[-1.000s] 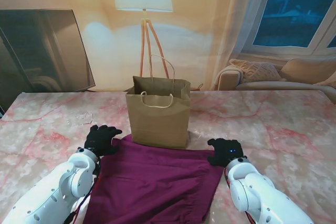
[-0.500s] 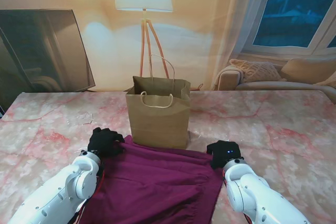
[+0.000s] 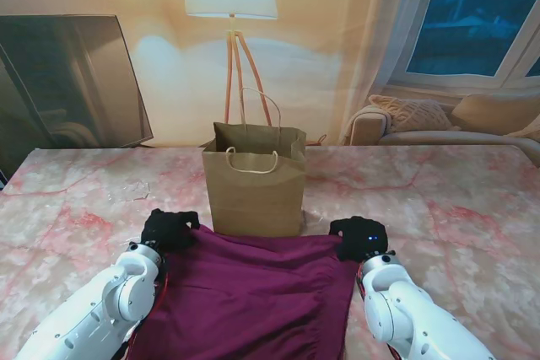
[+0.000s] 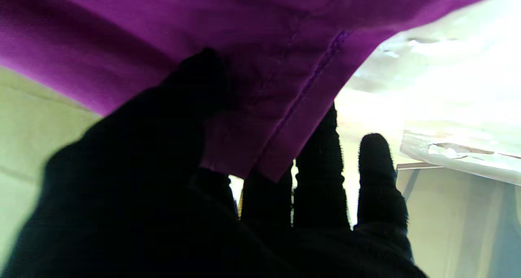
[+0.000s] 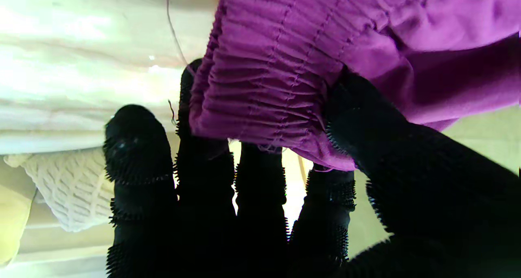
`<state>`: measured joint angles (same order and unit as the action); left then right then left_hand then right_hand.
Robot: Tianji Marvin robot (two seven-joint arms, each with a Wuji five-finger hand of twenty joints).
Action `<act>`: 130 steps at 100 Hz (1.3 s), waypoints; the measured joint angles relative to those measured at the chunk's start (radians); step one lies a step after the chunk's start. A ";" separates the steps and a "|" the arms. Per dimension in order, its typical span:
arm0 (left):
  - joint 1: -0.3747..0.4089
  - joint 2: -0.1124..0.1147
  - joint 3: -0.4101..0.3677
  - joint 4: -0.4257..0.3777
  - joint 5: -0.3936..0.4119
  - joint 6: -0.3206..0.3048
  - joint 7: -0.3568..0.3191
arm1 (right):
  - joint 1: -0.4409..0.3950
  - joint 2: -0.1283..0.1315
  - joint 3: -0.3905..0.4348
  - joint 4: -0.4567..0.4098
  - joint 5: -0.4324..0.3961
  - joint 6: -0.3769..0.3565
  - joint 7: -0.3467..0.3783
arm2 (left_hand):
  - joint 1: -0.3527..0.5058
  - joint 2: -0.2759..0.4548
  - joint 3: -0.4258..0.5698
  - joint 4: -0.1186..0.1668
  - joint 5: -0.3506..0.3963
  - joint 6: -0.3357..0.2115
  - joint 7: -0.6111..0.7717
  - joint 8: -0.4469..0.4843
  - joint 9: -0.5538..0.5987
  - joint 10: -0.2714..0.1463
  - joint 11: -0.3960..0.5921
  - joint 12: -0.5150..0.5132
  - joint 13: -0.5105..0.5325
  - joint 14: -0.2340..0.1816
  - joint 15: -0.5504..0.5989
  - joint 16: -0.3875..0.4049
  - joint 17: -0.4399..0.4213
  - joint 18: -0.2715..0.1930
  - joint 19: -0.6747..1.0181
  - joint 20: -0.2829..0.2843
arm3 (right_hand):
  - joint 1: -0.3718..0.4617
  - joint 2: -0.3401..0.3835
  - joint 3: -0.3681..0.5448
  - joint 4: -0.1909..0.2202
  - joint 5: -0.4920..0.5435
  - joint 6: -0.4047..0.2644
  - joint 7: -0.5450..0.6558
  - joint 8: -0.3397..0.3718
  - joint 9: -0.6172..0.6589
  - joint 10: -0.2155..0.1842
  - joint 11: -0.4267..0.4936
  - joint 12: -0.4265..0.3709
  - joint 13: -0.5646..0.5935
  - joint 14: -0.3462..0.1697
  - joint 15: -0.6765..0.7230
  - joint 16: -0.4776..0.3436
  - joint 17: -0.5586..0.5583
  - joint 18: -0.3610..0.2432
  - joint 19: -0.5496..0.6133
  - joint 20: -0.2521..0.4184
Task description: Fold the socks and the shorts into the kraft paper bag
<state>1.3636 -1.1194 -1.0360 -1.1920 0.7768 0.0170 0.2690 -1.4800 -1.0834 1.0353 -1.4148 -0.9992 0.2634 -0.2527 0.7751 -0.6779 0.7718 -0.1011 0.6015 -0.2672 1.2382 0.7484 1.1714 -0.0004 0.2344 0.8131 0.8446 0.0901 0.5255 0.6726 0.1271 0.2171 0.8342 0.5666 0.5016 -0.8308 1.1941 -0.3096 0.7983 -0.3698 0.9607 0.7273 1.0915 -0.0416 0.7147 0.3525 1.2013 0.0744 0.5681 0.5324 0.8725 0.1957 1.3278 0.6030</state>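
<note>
Both the left hand [image 3: 169,229] and right hand [image 3: 359,237] pinched the far corners of the purple shorts [image 3: 253,292] just before the kraft paper bag [image 3: 256,185], where a forward tug risked toppling it.

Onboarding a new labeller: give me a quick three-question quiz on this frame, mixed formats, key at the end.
1. True or false: each robot hand pinches a far corner of the purple shorts.
2. Multiple choice: the kraft paper bag is A) lying flat, B) standing upright and open, just beyond the shorts, C) held by the right robot hand.
3. Fill in: the right robot hand grips the gathered, elastic ____ edge of the shorts.

Key
1. True: the left robot hand has thumb and fingers on a hemmed corner, and the right one is likewise clamped.
2. B
3. waistband
</note>
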 measured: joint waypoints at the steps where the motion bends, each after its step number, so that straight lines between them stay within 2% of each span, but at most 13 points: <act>1: 0.001 0.000 -0.001 -0.001 0.000 0.000 -0.002 | 0.000 -0.001 0.000 0.001 -0.002 -0.001 -0.006 | 0.000 0.000 0.000 0.000 -0.012 0.000 0.000 0.004 0.000 0.000 0.000 0.009 0.000 0.000 0.000 0.001 0.000 0.000 0.001 0.000 | -0.002 -0.008 0.009 0.000 0.000 0.000 0.002 0.000 0.009 -0.002 0.013 0.000 0.014 -0.002 0.017 0.005 0.014 0.000 0.010 -0.001; 7: 0.007 -0.001 -0.009 -0.010 -0.001 0.000 -0.012 | 0.000 -0.006 0.001 0.008 -0.018 -0.007 -0.034 | 0.000 0.000 0.000 0.000 -0.025 0.002 -0.015 0.074 0.000 0.000 0.000 0.051 0.000 0.000 0.001 0.024 0.000 0.000 0.003 0.000 | 0.032 -0.044 0.020 -0.007 0.002 -0.004 0.015 0.000 0.044 -0.015 0.064 0.022 0.048 -0.011 0.112 0.061 0.050 -0.002 0.049 -0.012; 13: 0.012 -0.001 -0.014 -0.016 -0.002 0.000 -0.013 | -0.002 -0.009 0.009 0.008 -0.029 -0.023 -0.036 | 0.001 0.000 0.000 0.000 -0.025 -0.001 -0.122 0.110 0.000 0.000 0.004 0.069 -0.001 0.000 0.001 0.037 0.000 0.000 0.003 0.000 | 0.047 -0.061 0.020 -0.008 0.012 -0.016 0.015 -0.011 0.054 -0.018 0.081 0.050 0.048 -0.011 0.152 0.096 0.050 -0.005 0.050 -0.021; 18: 0.015 -0.001 -0.017 -0.019 -0.001 0.000 -0.008 | -0.008 -0.009 0.022 0.000 -0.036 -0.037 -0.028 | 0.001 0.004 0.000 0.000 -0.011 0.047 -0.306 -0.003 0.000 0.000 0.006 0.074 -0.001 0.000 0.001 0.037 0.000 -0.001 0.003 0.000 | 0.059 -0.073 0.020 -0.008 0.052 -0.018 0.015 -0.047 0.074 -0.019 0.076 0.051 0.048 -0.011 0.153 0.111 0.050 -0.008 0.050 -0.022; 22: 0.019 -0.001 -0.023 -0.026 0.003 0.000 -0.008 | -0.013 -0.009 0.030 -0.008 -0.039 -0.044 -0.030 | 0.002 0.015 0.000 0.000 0.046 0.062 -0.385 -0.108 0.000 0.000 0.007 0.076 -0.001 0.000 0.001 0.037 -0.001 -0.002 0.002 0.000 | 0.070 -0.085 0.019 -0.008 0.080 -0.018 0.015 -0.129 0.096 -0.018 0.056 0.060 0.055 -0.010 0.156 0.131 0.050 -0.008 0.050 -0.023; 27: 0.029 -0.001 -0.036 -0.040 0.011 -0.001 -0.009 | -0.018 -0.009 0.036 -0.012 -0.041 -0.049 -0.044 | 0.022 0.017 0.000 0.000 0.138 0.035 -0.383 -0.223 0.000 0.000 0.009 0.076 -0.001 0.000 0.001 0.036 -0.004 -0.002 -0.002 0.000 | 0.070 -0.099 0.019 -0.008 0.107 -0.014 0.015 -0.246 0.116 -0.014 0.036 0.061 0.058 -0.010 0.164 0.138 0.052 -0.009 0.050 -0.030; 33: 0.037 -0.002 -0.045 -0.048 0.019 -0.008 0.011 | -0.026 -0.010 0.046 -0.020 -0.044 -0.055 -0.069 | 0.022 0.026 0.000 0.000 0.216 0.020 -0.363 -0.335 0.028 0.000 0.010 0.076 -0.001 0.000 0.001 0.036 -0.006 -0.002 -0.002 0.000 | 0.070 -0.110 0.019 -0.008 0.136 -0.011 0.016 -0.335 0.127 -0.013 0.017 0.061 0.058 -0.010 0.166 0.144 0.060 -0.009 0.050 -0.033; 42: 0.047 -0.006 -0.050 -0.047 0.036 -0.016 0.113 | -0.041 -0.012 0.072 -0.040 -0.060 -0.063 -0.097 | 0.021 0.024 0.000 0.000 0.236 0.017 -0.356 -0.396 0.041 0.000 0.011 0.062 -0.002 0.002 0.001 0.033 -0.010 0.000 0.003 0.000 | 0.072 -0.123 0.019 -0.009 0.160 -0.007 0.025 -0.402 0.149 -0.009 -0.009 0.061 0.062 -0.009 0.167 0.144 0.062 -0.009 0.050 -0.034; 61: 0.093 -0.019 -0.110 -0.114 0.047 -0.016 0.147 | -0.063 -0.012 0.121 -0.094 -0.094 -0.080 -0.121 | 0.020 0.026 -0.001 -0.010 0.236 0.022 -0.346 -0.416 0.041 0.000 0.011 0.040 -0.004 0.018 0.001 0.033 -0.014 0.012 0.006 0.000 | 0.081 -0.124 0.018 -0.009 0.162 -0.002 0.025 -0.406 0.149 -0.005 -0.011 0.061 0.064 -0.009 0.168 0.144 0.061 -0.009 0.050 -0.034; 72: 0.114 -0.024 -0.127 -0.150 0.046 -0.018 0.200 | -0.069 -0.013 0.146 -0.111 -0.111 -0.090 -0.160 | 0.020 0.026 -0.001 -0.010 0.236 0.023 -0.345 -0.416 0.041 0.000 0.015 0.035 -0.021 0.018 0.001 0.033 -0.015 0.012 0.008 0.001 | 0.081 -0.124 0.018 -0.009 0.162 -0.002 0.026 -0.406 0.149 -0.005 -0.011 0.061 0.064 -0.009 0.168 0.144 0.051 -0.009 0.050 -0.034; 95: 0.164 -0.028 -0.172 -0.265 0.070 -0.020 0.213 | -0.089 -0.013 0.209 -0.176 -0.157 -0.124 -0.168 | 0.020 0.026 -0.001 -0.010 0.236 0.025 -0.345 -0.416 0.041 0.000 0.018 0.026 -0.050 0.019 0.001 0.026 -0.025 0.012 0.008 0.011 | 0.081 -0.124 0.018 -0.009 0.162 -0.005 0.026 -0.406 0.149 -0.005 -0.011 0.061 0.064 -0.009 0.165 0.144 0.024 -0.009 0.037 -0.034; 107: 0.184 -0.030 -0.185 -0.299 0.086 -0.024 0.252 | -0.098 -0.010 0.230 -0.204 -0.168 -0.163 -0.169 | 0.019 0.017 -0.001 -0.010 0.246 0.026 -0.345 -0.416 0.028 0.000 0.021 0.033 -0.070 0.020 0.002 0.016 -0.036 0.012 0.006 0.011 | 0.081 -0.124 0.017 -0.009 0.162 -0.005 0.026 -0.406 0.147 -0.012 -0.020 0.071 0.044 -0.009 0.150 0.154 -0.010 -0.010 0.022 -0.018; 130: 0.213 -0.032 -0.215 -0.331 0.137 -0.045 0.293 | -0.121 -0.001 0.244 -0.207 -0.226 -0.227 -0.285 | 0.019 0.013 -0.020 -0.010 0.264 0.019 -0.346 -0.419 0.016 0.000 0.048 0.078 -0.094 0.021 0.002 0.015 -0.042 0.013 -0.002 0.011 | 0.081 -0.124 0.017 -0.009 0.162 -0.005 0.027 -0.406 0.105 -0.035 0.000 0.140 0.011 -0.012 0.150 0.193 -0.044 -0.021 -0.007 0.019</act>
<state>1.5770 -1.1516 -1.2509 -1.5230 0.9139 -0.0276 0.5622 -1.6008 -1.0848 1.2794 -1.6221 -1.2249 0.0364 -0.5380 0.7939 -0.6654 0.7523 -0.1112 0.8658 -0.2481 0.8920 0.3296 1.1874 -0.0006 0.2822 0.8911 0.7506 0.1109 0.5279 0.6873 0.0846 0.2302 0.8326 0.5777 0.5824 -0.9548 1.2111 -0.3186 0.9603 -0.3750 0.9879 0.3212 1.1962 -0.0762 0.7143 0.4921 1.2121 0.0621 0.7178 0.7259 0.8286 0.1747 1.3207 0.6221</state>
